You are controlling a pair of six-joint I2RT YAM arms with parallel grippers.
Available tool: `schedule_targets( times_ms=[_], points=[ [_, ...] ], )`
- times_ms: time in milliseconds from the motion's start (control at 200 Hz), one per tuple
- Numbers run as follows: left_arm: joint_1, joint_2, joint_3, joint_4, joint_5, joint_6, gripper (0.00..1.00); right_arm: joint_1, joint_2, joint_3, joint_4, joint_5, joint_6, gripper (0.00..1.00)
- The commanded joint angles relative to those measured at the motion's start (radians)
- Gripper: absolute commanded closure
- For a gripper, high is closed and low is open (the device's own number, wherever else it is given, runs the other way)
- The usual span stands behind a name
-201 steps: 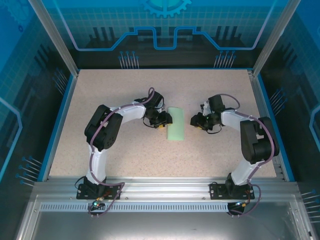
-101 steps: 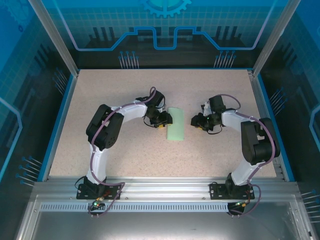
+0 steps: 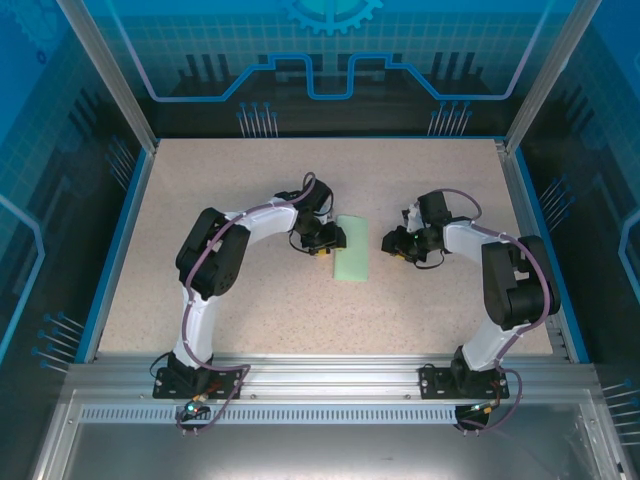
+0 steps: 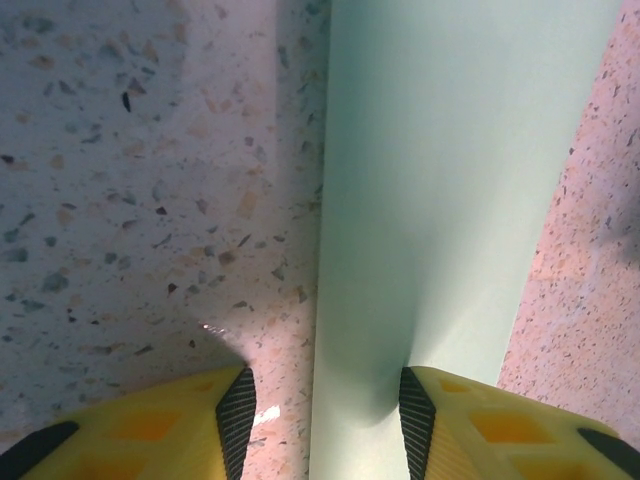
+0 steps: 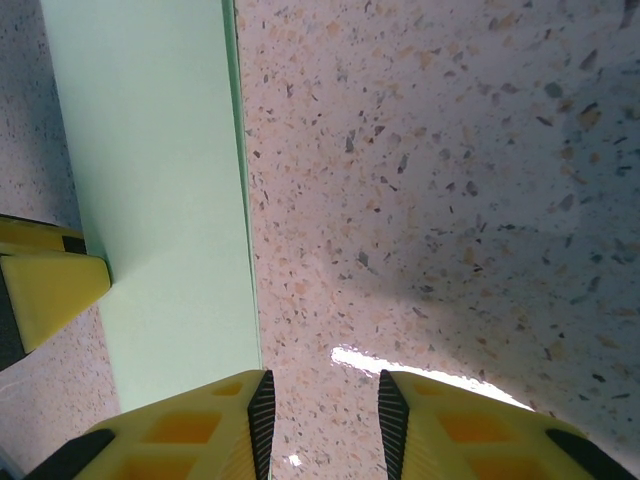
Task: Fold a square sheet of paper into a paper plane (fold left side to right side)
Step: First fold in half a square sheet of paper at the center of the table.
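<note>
On the table [image 3: 250, 300], the folded sheet of paper [image 3: 351, 262] is laid centrally, long axis running near to far. Its left edge is straddled by the left gripper [image 4: 325, 425], jaws apart. The right gripper [image 5: 322, 425], likewise parted, is held just beside the right edge.

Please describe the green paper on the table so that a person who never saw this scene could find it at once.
On the speckled beige table, look between the left gripper and the right gripper. There lies the paper, a narrow strip lying flat: the one plain, pale mint-green thing, while the fingers beside it are yellow.
</note>
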Motion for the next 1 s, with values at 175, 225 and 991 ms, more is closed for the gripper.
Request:
schedule_targets(
  times_ms=[175,225,991],
  points=[
    [-0.024,0.063,0.019,-0.030,-0.026,0.045,0.53,-0.021,-0.023,-0.016,-0.011,-0.018,-0.010,0.64],
    [-0.025,0.066,0.020,-0.030,-0.028,0.042,0.53,-0.020,-0.023,-0.016,-0.012,-0.020,-0.009,0.64],
    [-0.025,0.090,0.034,-0.030,-0.042,-0.001,0.52,-0.018,-0.022,-0.023,-0.004,-0.037,-0.001,0.63]
  ],
)
